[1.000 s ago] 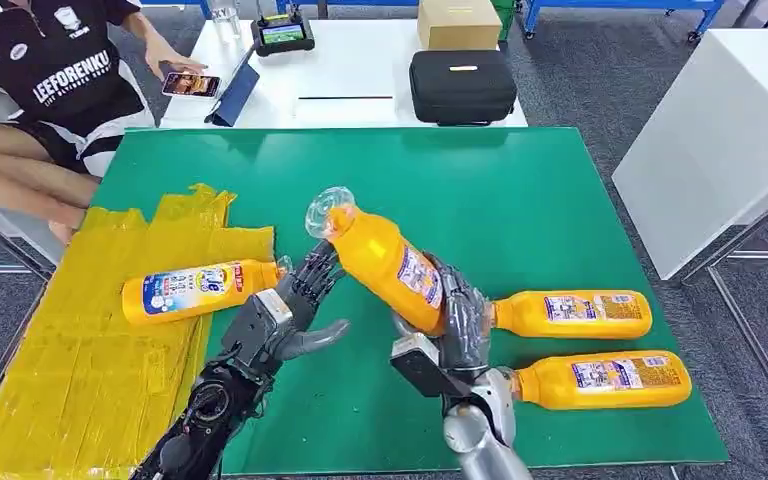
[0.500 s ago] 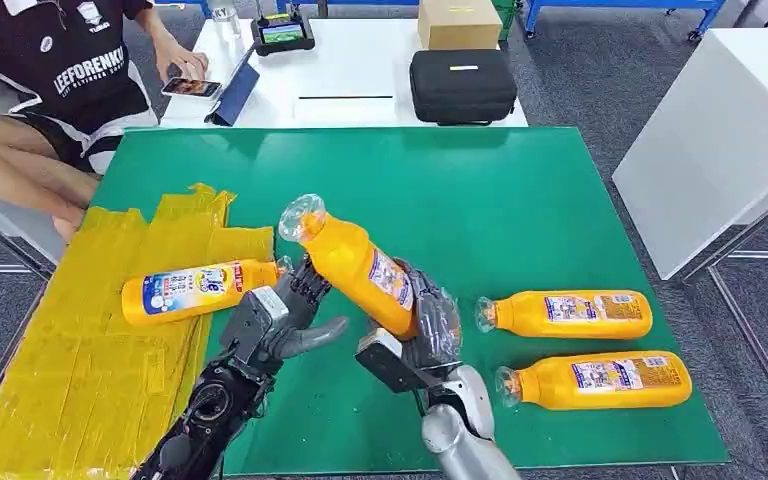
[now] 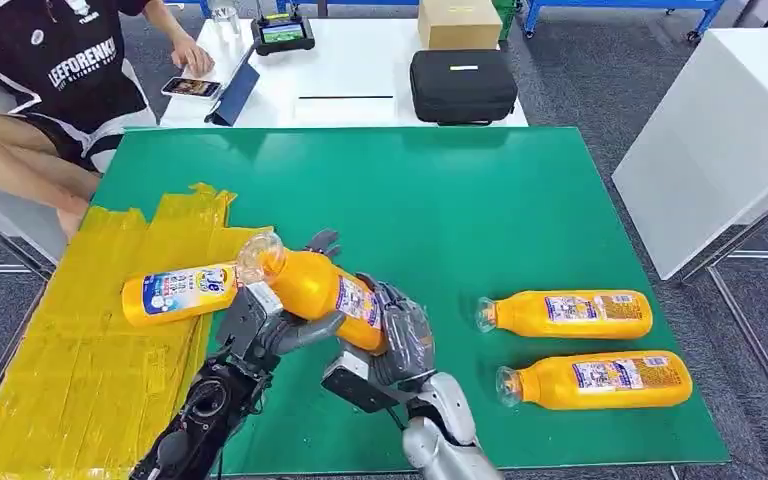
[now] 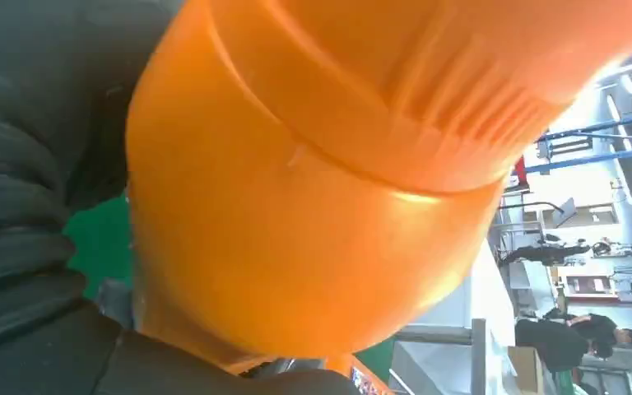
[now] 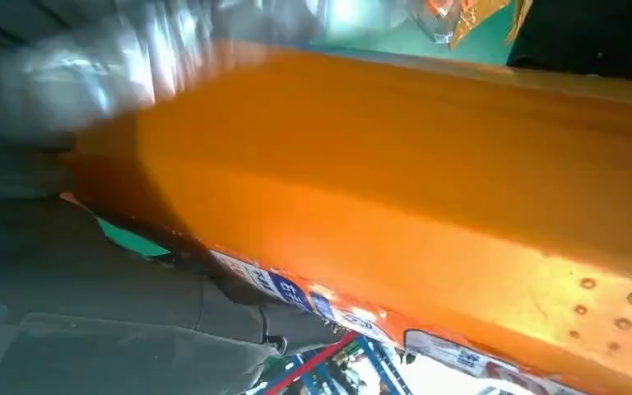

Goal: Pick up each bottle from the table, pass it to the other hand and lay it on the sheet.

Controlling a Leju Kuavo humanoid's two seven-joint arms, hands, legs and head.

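My right hand (image 3: 405,340) grips the lower body of an orange bottle (image 3: 320,288), tilted with its clear cap toward the yellow sheet (image 3: 80,370). My left hand (image 3: 265,325) is under the bottle's upper half, fingers behind it and thumb spread below, not closed around it. The bottle's orange body (image 4: 313,206) lies close against the left hand (image 4: 25,206), and its label side (image 5: 420,206) sits in the right hand (image 5: 90,271). Another orange bottle (image 3: 185,292) lies on the sheet. Two more bottles (image 3: 570,313) (image 3: 600,380) lie on the green table (image 3: 460,200) to the right.
A person (image 3: 40,90) sits at the far left beside the sheet. Behind the green table stands a white table (image 3: 360,70) with a black case (image 3: 462,85), a cardboard box and a phone. A white cabinet (image 3: 720,130) stands at the right.
My right hand has carried the bottle left and lowered it into my left hand's palm. Its cap now reaches the sheet's edge near the lying bottle. The left hand stayed put.
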